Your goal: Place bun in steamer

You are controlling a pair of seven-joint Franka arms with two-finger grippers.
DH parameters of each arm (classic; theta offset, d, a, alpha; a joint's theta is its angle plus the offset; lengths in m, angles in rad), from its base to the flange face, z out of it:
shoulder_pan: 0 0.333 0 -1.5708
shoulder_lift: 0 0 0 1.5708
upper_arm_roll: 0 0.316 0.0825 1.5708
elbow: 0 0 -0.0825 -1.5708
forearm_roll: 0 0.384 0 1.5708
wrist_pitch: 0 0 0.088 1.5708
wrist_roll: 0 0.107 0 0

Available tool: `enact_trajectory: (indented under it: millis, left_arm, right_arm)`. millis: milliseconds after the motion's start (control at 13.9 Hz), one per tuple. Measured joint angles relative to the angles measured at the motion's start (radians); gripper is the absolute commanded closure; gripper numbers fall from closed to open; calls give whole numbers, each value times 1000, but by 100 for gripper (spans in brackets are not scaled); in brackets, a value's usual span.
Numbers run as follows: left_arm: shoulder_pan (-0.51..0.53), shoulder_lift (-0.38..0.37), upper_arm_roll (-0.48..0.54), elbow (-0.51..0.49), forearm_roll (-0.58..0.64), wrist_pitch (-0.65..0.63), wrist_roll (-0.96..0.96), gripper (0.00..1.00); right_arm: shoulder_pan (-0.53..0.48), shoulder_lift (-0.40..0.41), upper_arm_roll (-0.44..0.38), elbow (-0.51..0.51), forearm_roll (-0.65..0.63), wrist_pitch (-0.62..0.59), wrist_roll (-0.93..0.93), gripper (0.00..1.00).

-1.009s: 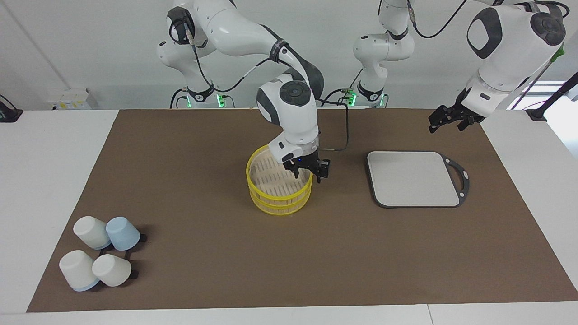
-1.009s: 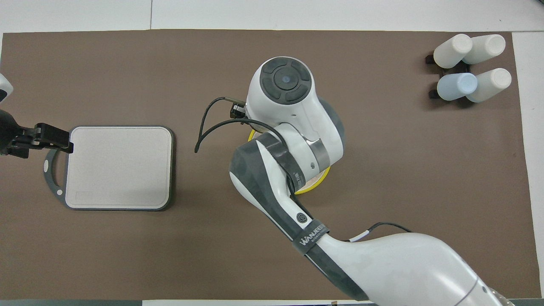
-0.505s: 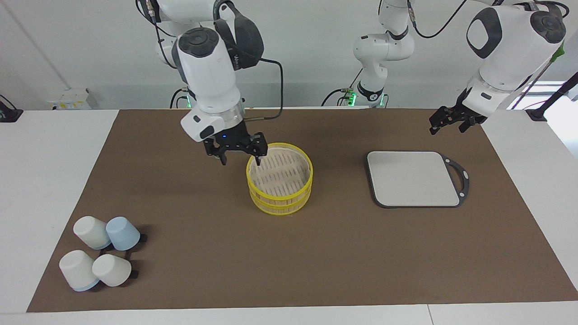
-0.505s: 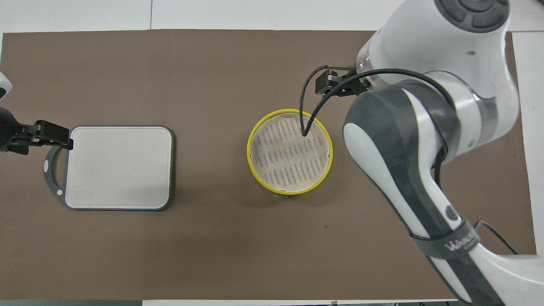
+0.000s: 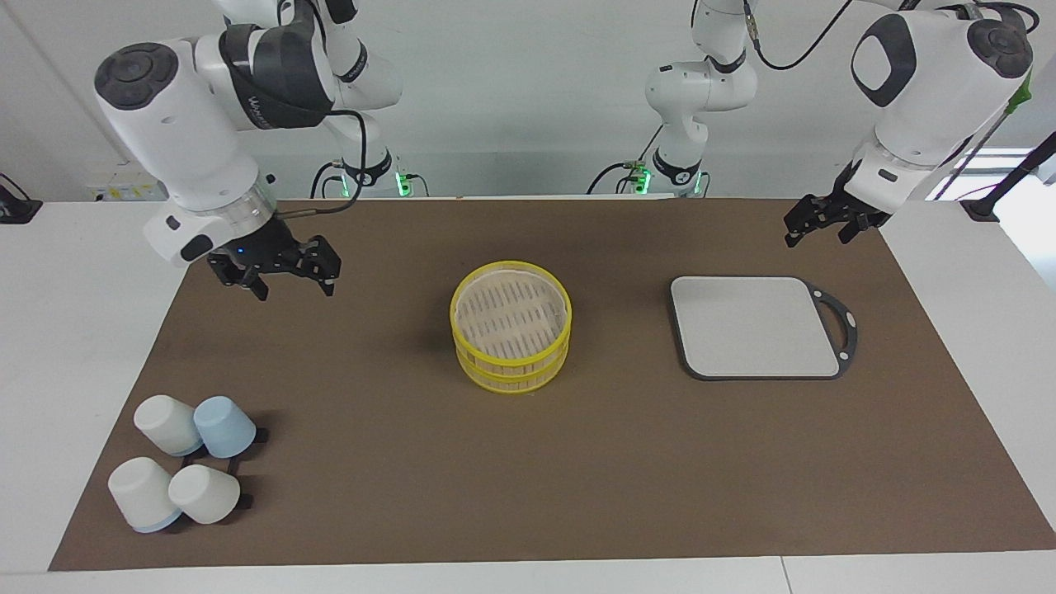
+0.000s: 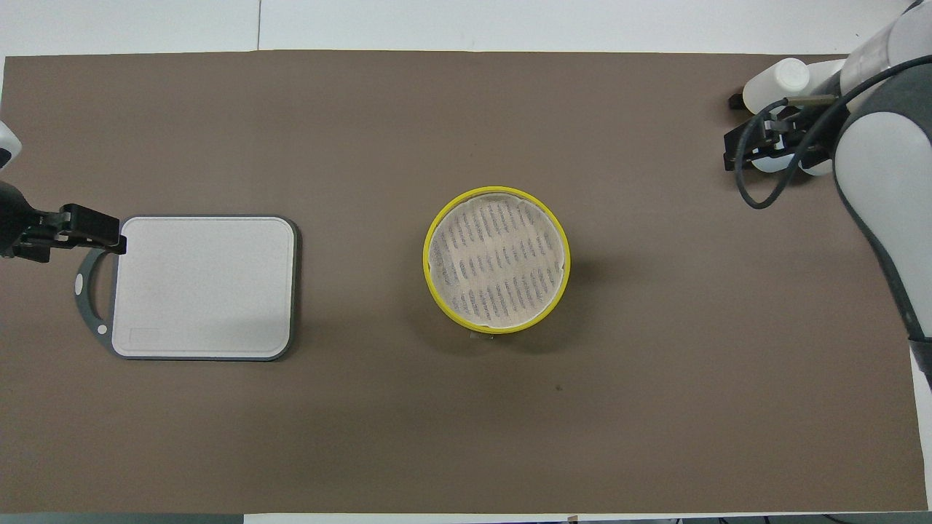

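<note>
Brown mat (image 5: 577, 487) is covering most of a white table (image 5: 74, 330); two white arms are standing at the robots' edge.

Steamer (image 5: 511, 373) is sitting mid-mat, two yellow-rimmed tiers stacked, the slatted floor of the top tier showing bare. It is lying between the board and the cups, well apart from both. From overhead, the steamer (image 6: 425, 263) is showing the same bare slats.

Bun: cannot make it out in either view.

Grey board (image 5: 755, 326) with a dark looped handle is lying flat toward the left arm's end, nothing resting on it.

Four cups (image 5: 186, 470), three white and one blue, are lying tipped in a cluster toward the right arm's end, farther from the robots than the steamer.

Right gripper (image 5: 294, 289) is hanging in the air over the mat at the right arm's end, fingers spread apart, holding nothing. From overhead it is overlapping the cups (image 6: 775, 81).

Left gripper (image 5: 815, 234) is waiting in the air over the mat's corner near the board's handle, fingers apart, carrying nothing; in the overhead view the left gripper (image 6: 109, 234) is showing at the frame's edge beside the board (image 6: 204, 287).
</note>
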State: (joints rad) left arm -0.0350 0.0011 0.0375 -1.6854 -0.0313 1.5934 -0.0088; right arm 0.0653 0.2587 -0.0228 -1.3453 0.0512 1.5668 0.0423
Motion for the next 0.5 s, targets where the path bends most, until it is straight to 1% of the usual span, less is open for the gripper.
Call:
enact_trajectory:
  millis: [72, 288, 360, 505]
  left_arm:
    - [0, 0, 0, 0, 0, 0, 0, 0]
    - [0, 0, 0, 0, 0, 0, 0, 0]
    - [0, 0, 0, 0, 0, 0, 0, 0]
    - [0, 0, -1, 0, 0, 0, 0, 0]
  right_arm:
    - [-11, -21, 0, -35, 0, 6, -1, 0]
    - [-40, -92, 1, -168, 0, 77, -12, 0]
    - [-49, -111, 1, -199, 0, 92, -19, 0]
    - [-71, -133, 1, -230, 0, 103, -54, 0]
